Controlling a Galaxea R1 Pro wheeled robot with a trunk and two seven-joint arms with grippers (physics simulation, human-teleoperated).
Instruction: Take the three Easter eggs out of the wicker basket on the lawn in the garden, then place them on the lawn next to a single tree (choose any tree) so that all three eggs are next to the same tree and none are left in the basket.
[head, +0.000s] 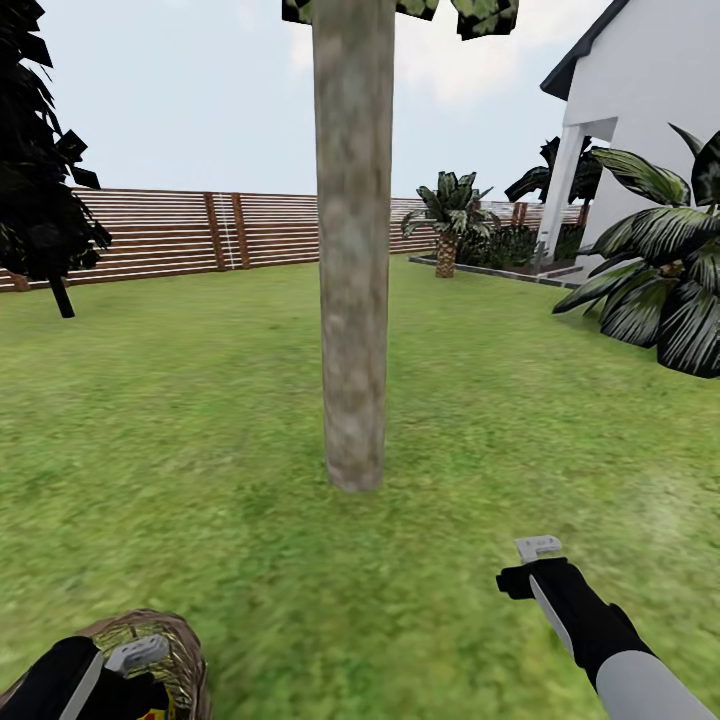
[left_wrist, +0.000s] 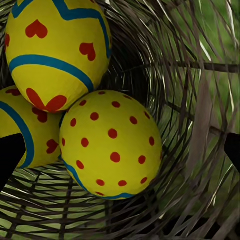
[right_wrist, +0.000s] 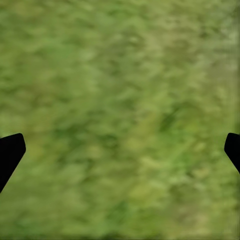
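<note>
The left gripper (left_wrist: 120, 150) hung over the mouth of the wicker basket (head: 175, 650), its 2 dark fingertips (left_wrist: 10, 152) spread wide at either side and closed on nothing. Just below it, inside the basket's woven wall (left_wrist: 200, 125), lay the 3 Easter eggs: a red-dotted egg (left_wrist: 111, 144) nearest between the fingertips, a heart-patterned egg (left_wrist: 57, 50) beyond it and touching it, and a third egg (left_wrist: 32, 130) beside one fingertip, partly hidden.

The right gripper (right_wrist: 120, 150) was also spread wide and empty, with bare lawn (right_wrist: 120, 100) under it; how high it hung above the grass could not be judged, since that view was blurred. In the head view this gripper (head: 540, 560) pointed forward, and the tree (head: 352, 300) stood ahead of it, between the 2 arms.
</note>
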